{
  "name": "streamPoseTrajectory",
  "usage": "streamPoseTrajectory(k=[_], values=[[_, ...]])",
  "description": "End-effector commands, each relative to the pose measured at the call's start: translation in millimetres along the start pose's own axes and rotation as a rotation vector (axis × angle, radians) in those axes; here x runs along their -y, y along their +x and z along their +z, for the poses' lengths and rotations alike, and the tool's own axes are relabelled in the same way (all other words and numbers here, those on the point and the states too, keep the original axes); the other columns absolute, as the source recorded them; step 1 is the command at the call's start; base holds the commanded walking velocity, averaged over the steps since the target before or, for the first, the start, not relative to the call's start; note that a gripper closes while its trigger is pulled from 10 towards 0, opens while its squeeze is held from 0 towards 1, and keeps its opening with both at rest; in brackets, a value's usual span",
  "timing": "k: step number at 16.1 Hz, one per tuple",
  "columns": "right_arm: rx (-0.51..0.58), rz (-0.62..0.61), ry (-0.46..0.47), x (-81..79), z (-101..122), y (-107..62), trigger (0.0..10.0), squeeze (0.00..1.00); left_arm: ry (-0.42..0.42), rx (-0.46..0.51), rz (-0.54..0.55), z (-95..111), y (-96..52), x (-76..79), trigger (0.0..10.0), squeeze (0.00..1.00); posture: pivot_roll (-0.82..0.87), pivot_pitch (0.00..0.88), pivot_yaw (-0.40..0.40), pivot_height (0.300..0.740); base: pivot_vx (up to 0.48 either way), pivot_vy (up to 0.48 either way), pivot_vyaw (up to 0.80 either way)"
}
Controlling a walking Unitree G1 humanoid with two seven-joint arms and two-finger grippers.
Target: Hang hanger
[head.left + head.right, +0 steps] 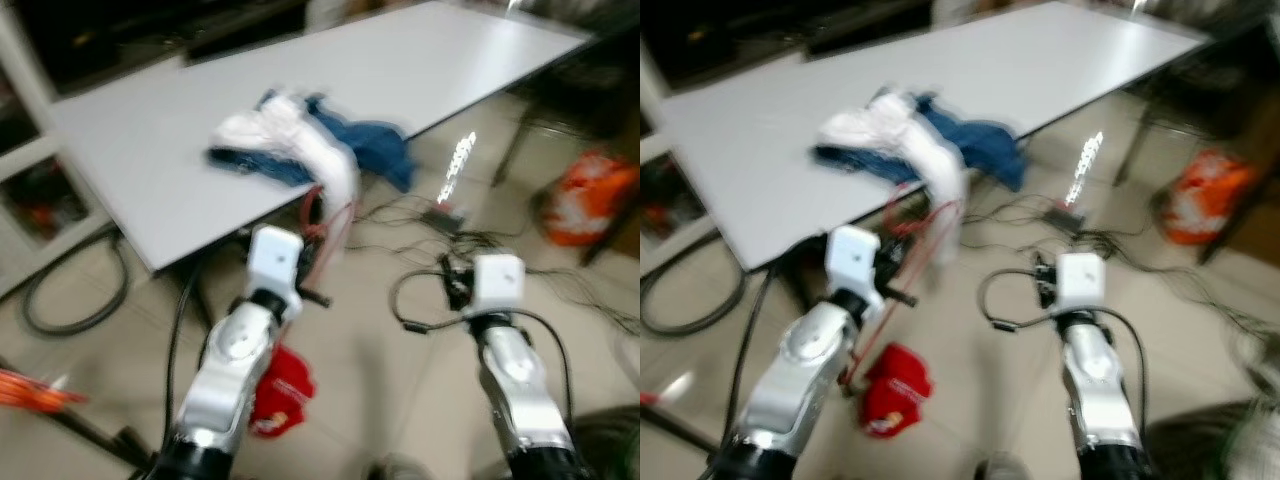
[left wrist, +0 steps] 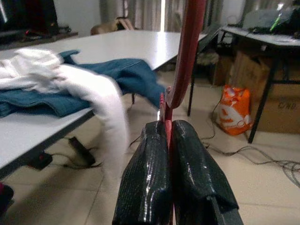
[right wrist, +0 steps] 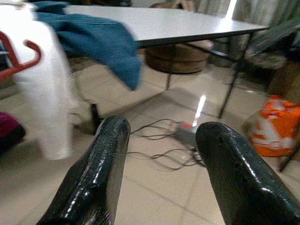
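Observation:
My left gripper is shut on a red hanger, whose curved bar rises up past the fingers. In the head views the hanger runs along beside my left arm, below the near edge of the white table. A white garment and a blue one lie heaped on the table, and the white one droops over the edge. My right gripper is open over the tiled floor with nothing between its fingers. The red hanger's hook is off to its side, against the hanging white cloth.
A red cloth lies on the floor under my left arm. Cables and a power strip sprawl ahead of my right arm. An orange bag sits at the right by a table leg. A dark hose coils at the left.

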State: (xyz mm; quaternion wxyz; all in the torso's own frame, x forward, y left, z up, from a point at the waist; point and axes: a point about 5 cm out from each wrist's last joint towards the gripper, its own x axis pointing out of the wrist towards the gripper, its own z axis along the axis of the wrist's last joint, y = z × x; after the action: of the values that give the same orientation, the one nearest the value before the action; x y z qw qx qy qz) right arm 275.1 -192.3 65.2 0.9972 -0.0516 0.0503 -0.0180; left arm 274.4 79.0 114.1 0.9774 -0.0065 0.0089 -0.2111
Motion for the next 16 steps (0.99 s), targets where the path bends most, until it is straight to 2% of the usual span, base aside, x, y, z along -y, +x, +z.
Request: streamPoseTrajectory(k=[1,3,5,8,16], values=[[0.017,0.002,0.010,-2.6,4.0,3.3,10.0,0.00,0.013,-0.006,-0.001,-0.9,0.8,-1.4,10.0,0.00,-0.05,0.000,0.043,0.740,0.000,0.000,-0.68],[0.037,-0.025,0.031,1.9,6.8,2.6,10.0,0.00,-0.005,-0.054,0.052,-11.4,-0.5,-12.3,10.0,0.00,-0.05,0.000,0.041,0.740,0.000,0.000,-0.67],[0.032,-0.014,0.061,3.2,4.1,-1.9,10.0,0.00,-0.035,-0.107,0.076,-25.3,-8.9,-21.1,10.0,0.00,-0.04,0.000,0.038,0.740,0.000,0.000,-0.70],[0.034,-0.001,0.075,0.3,2.9,-5.3,10.0,0.00,-0.054,-0.115,0.074,-29.4,-13.8,-22.5,10.0,0.00,-0.04,0.000,0.035,0.740,0.000,0.000,-0.72],[0.062,-0.006,0.067,2.5,7.4,-4.7,10.0,0.00,-0.064,-0.101,0.048,-27.1,-7.8,-18.8,10.0,0.00,-0.05,0.000,0.040,0.740,0.000,0.000,-0.72]])
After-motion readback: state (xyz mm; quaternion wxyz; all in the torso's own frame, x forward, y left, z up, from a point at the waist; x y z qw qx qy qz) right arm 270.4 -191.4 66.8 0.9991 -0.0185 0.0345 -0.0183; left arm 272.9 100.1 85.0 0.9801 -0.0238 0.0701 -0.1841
